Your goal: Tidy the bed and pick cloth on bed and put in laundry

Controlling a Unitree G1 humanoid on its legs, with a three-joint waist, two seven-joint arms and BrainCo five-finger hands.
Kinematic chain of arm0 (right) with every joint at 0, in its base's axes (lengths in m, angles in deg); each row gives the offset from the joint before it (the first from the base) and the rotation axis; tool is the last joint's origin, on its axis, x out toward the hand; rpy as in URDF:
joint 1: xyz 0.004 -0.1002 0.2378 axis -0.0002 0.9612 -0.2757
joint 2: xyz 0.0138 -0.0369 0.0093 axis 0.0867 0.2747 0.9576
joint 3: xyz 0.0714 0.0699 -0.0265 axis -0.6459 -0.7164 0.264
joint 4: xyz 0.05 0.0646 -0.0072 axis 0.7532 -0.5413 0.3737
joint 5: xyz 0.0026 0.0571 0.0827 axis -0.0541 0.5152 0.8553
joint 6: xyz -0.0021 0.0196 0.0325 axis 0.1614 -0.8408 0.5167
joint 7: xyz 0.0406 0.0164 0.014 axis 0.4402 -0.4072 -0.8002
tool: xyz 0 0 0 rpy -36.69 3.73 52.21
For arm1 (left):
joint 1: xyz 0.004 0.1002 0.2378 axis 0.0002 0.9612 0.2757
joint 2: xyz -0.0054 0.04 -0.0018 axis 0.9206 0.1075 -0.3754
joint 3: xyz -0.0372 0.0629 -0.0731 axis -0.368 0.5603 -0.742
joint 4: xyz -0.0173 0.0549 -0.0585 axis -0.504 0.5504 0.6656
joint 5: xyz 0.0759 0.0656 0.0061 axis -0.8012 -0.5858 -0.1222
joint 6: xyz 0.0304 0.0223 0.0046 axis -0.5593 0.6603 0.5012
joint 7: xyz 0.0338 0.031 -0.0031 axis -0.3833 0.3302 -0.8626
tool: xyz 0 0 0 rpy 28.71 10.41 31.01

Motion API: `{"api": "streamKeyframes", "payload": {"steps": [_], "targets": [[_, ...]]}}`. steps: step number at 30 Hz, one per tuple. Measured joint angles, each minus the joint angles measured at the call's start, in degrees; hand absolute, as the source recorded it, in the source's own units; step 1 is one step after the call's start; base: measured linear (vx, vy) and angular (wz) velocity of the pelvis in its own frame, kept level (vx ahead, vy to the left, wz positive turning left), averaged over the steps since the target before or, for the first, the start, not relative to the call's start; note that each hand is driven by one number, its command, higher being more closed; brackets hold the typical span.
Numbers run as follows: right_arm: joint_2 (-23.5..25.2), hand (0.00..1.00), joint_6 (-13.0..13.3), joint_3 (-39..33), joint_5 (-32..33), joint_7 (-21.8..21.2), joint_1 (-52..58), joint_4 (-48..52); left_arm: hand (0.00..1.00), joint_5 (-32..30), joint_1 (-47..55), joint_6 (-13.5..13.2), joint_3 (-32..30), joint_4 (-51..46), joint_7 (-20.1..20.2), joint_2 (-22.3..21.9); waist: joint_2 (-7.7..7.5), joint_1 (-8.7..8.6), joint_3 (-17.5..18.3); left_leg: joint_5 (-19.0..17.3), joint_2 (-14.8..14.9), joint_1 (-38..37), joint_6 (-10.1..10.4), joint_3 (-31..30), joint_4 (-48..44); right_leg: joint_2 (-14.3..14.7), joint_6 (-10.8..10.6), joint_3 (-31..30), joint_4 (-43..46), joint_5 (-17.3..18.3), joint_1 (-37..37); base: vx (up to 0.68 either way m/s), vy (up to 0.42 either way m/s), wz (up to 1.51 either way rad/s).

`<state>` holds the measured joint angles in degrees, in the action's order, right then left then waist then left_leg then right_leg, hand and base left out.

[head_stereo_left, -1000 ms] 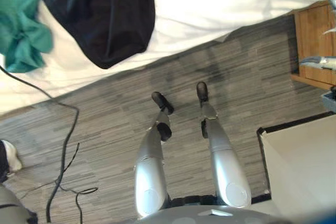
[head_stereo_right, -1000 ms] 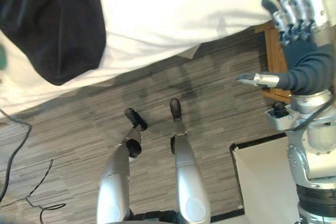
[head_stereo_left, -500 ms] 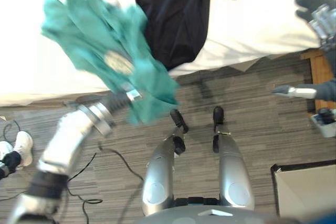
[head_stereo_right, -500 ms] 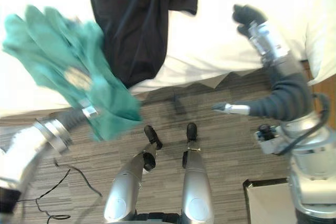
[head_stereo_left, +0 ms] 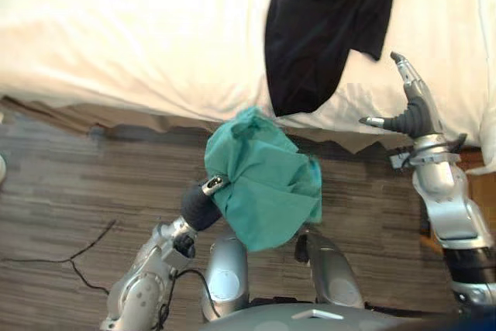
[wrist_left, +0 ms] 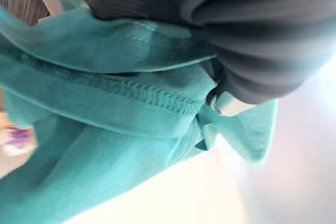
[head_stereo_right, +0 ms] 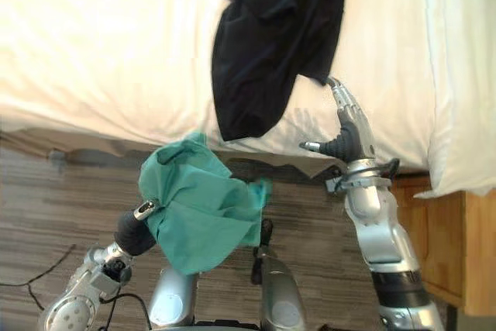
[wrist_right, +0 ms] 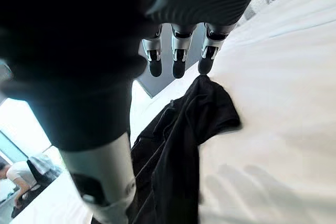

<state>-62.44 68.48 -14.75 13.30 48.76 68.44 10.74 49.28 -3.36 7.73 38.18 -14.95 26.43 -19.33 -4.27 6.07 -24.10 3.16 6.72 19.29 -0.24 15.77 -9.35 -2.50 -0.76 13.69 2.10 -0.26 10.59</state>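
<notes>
left hand [head_stereo_left: 201, 202] carries teal cloth [head_stereo_left: 267, 191], grasp cannot tell | right hand [head_stereo_right: 346, 133] fingers [wrist_right: 177, 56] released, near black cloth [head_stereo_right: 279, 44] on bed [head_stereo_left: 116, 29]

This is a bedroom.
A big bed [head_stereo_left: 139, 29] with a white sheet takes up most of the room. A black cloth [head_stereo_left: 325, 21] lies on top of it. A small wooden bedside table [head_stereo_right: 438, 246] stands right beside it on the grey plank floor [head_stereo_left: 70, 184].

Bare white bed sheet [head_stereo_left: 116, 29] spreads left of the draped black cloth garment [head_stereo_left: 325, 21]. Crumpled teal cloth [head_stereo_left: 267, 184], bunched in the left hand [head_stereo_left: 203, 201], blocks the grey plank floor [head_stereo_left: 62, 191] before the bed.
</notes>
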Motion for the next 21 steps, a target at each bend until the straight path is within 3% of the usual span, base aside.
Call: {"api": "streamKeyframes", "payload": {"steps": [2, 4, 6, 10, 12, 15, 21], "targets": [[-0.04, 0.00, -2.14, 1.61, -0.89, 1.73, -5.76, -3.91, 1.00, -3.02, 0.02, 2.41, -1.90, 2.59, -0.33, -0.06, -2.01, 1.26, -0.02, 0.32, 0.02, -0.31, 0.47, -1.75, 0.31, 0.35, 0.13, 0.90, -0.69, -0.01, -1.32, 0.01, -0.032, 0.32], [-0.16, 0.00, -3.61, 2.43, -0.90, 2.06, -10.63, -6.39, 1.00, -6.61, 0.02, 3.99, -3.10, 4.55, -0.31, -0.07, -2.79, 1.53, -0.24, 0.74, -0.09, -0.25, 0.51, -2.30, 0.92, 0.35, 0.40, 1.31, -0.68, 0.16, -1.37, -0.02, -0.004, 0.21], [-2.76, 0.00, -5.74, 4.27, -0.71, 1.99, -17.05, -10.72, 1.00, -10.74, 0.03, 4.83, -4.52, 8.29, -0.14, -0.25, -2.93, 1.62, -0.33, 1.27, -0.68, -0.22, 0.58, -2.43, 2.55, 0.27, 0.50, 1.39, -0.68, 0.22, -0.81, -0.03, 0.006, 0.11], [-7.93, 0.00, -8.57, 5.00, 1.34, 1.87, -22.87, -14.32, 1.00, -11.24, -0.15, 4.74, -7.49, 12.95, -0.22, -0.17, -2.75, 2.59, -0.46, 2.62, -1.17, 0.29, 0.36, -2.78, 4.83, -0.03, 0.75, 1.81, -1.03, 0.38, 0.33, 0.00, 0.019, 0.10], [-12.32, 0.00, -10.28, 6.76, 3.76, 1.71, -29.24, -17.24, 1.00, -11.36, -1.06, 3.00, -8.50, 16.70, -0.22, 0.63, -2.23, 2.76, -1.07, 4.45, -1.51, 2.02, -0.04, -3.86, 6.11, -0.39, 0.35, 2.73, -1.18, -0.07, 2.03, 0.02, 0.023, 0.21], [-14.06, 0.00, -11.03, 8.78, 5.13, 1.39, -34.24, -19.95, 1.00, -12.31, -1.86, 1.70, -8.61, 20.01, 0.11, 0.63, -1.62, 3.06, -1.88, 5.38, -1.91, 2.15, -0.19, -3.99, 7.38, -0.58, 0.31, 2.91, -1.18, -0.24, 2.62, 0.04, 0.016, 0.09], [-19.75, 0.00, -14.71, 14.37, 8.26, -0.64, -48.31, -26.37, 1.00, -10.90, -5.38, -2.86, -5.84, 22.09, 2.73, 0.54, 2.84, 4.61, -4.63, 6.80, -2.52, 6.05, -0.84, -4.21, 8.57, -1.05, -0.11, 3.25, -1.07, -0.69, 7.06, 0.02, 0.028, 0.07]]}}
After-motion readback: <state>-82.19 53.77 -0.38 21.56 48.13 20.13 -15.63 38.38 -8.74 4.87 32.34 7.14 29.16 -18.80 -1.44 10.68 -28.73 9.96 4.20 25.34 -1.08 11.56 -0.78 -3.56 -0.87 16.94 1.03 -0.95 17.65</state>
